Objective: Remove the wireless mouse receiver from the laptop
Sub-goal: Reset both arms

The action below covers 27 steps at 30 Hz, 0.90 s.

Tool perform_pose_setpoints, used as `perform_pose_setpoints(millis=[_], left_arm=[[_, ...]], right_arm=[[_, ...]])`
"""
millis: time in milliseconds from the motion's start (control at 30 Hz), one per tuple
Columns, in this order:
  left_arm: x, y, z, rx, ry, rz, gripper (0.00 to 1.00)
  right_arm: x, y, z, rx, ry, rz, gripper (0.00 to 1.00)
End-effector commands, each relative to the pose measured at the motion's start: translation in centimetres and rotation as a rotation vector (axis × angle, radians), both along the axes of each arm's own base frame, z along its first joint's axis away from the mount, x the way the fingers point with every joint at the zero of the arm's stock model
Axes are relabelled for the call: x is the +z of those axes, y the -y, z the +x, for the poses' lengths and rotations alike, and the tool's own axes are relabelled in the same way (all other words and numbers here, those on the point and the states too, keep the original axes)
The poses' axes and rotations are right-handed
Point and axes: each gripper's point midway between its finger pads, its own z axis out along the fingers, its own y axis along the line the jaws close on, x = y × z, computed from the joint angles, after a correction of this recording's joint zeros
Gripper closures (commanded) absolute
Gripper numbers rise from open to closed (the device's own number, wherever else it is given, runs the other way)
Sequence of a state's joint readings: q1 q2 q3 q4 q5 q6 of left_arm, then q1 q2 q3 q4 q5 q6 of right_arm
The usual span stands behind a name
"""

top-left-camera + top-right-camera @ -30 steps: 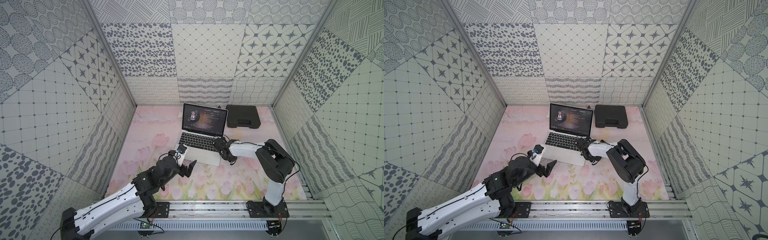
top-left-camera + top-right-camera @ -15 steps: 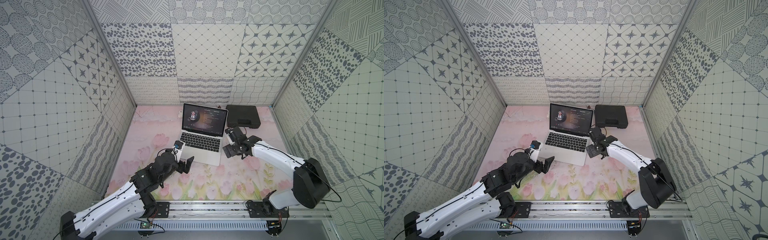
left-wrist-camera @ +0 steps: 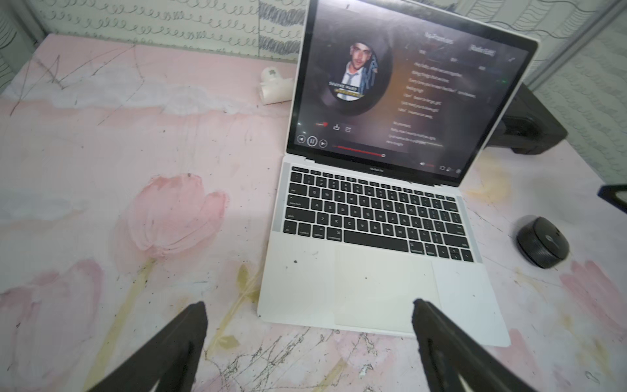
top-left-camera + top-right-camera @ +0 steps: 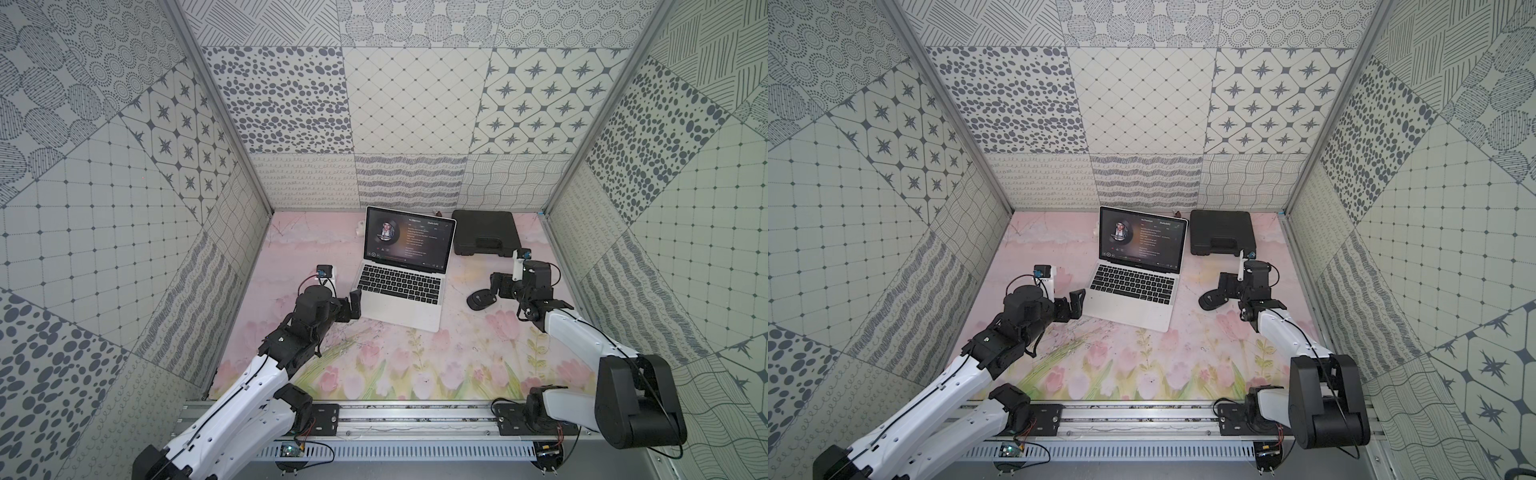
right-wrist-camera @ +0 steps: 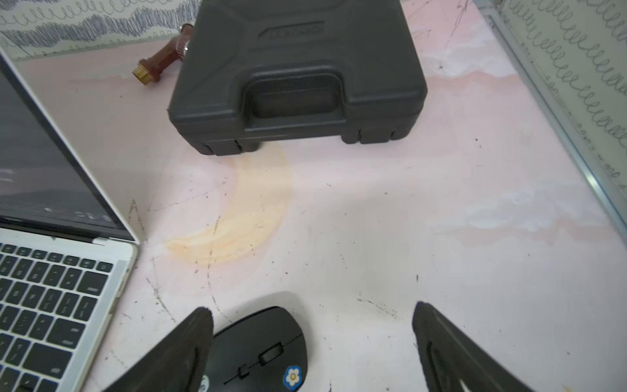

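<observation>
The silver laptop (image 4: 419, 309) stands open in the middle of the mat, its screen (image 3: 400, 98) showing a round portrait and text lines. No wireless mouse receiver shows along either visible side of the laptop (image 5: 127, 271). My left gripper (image 4: 354, 305) is open beside the laptop's front-left corner; in the left wrist view its gripper (image 3: 308, 305) frames that corner (image 3: 268, 312) with nothing between the fingers. My right gripper (image 4: 495, 286) is open to the right of the laptop (image 4: 1142, 311), just above the black oval mouse (image 4: 481, 299). One finger (image 5: 190, 339) is right beside the mouse (image 5: 258, 349).
A black plastic case (image 4: 484, 235) with a moulded handle (image 5: 295, 95) lies at the back right. A brown fitting with a brass end (image 5: 156, 68) lies beside it. A white pipe fitting (image 3: 274, 86) sits behind the laptop's left side. Patterned walls (image 4: 232, 257) close in three sides.
The right arm has swung away from the laptop's right edge, out to the right, and now hangs over the mouse. The left gripper has moved back to the laptop's left front corner.
</observation>
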<state>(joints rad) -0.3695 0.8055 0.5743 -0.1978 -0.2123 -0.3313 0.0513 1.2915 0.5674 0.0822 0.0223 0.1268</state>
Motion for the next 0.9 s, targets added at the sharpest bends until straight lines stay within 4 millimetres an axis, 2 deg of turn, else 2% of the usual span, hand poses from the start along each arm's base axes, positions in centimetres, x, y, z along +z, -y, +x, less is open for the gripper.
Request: perform_pose_setpoints(millis=[0,67,167,267,467,567,667,867], left_arm=[[-0.4,-2.7,1.9,0.120,0.004,-0.177,0.01],[-0.4,-4.3,2.4,0.159,0.042,-0.184,0.01],[0.2,-5.9,3.1,0.196,0.111,-0.153,0.01],[0.2,-6.9,4.2,0.207,0.144,-0.080,0.01],[-0.7,-7.9,6.8,0.179,0.240,0.022,0.01],[-2.8,-7.3,8.3,0.105,0.233,0.091,0.01],[-6.1,-6.9,9.1,0.063,0.167,0.128,0.01],[-9.3,-6.1,9.6,0.015,0.182,0.121,0.01]], right_arm=[[3.9,-0.1,3.6,0.045,0.229,-0.005,0.03],[4.0,0.1,4.1,0.050,0.274,-0.020,0.03],[2.2,0.4,4.3,0.050,0.276,-0.048,0.03],[1.0,1.1,4.6,0.012,0.281,-0.041,0.03],[0.3,1.6,3.5,-0.018,0.353,-0.043,0.03],[0.4,1.9,3.3,-0.034,0.360,-0.045,0.03],[0.4,1.5,3.5,-0.012,0.350,-0.044,0.03],[0.3,1.5,3.6,-0.009,0.348,-0.045,0.03]])
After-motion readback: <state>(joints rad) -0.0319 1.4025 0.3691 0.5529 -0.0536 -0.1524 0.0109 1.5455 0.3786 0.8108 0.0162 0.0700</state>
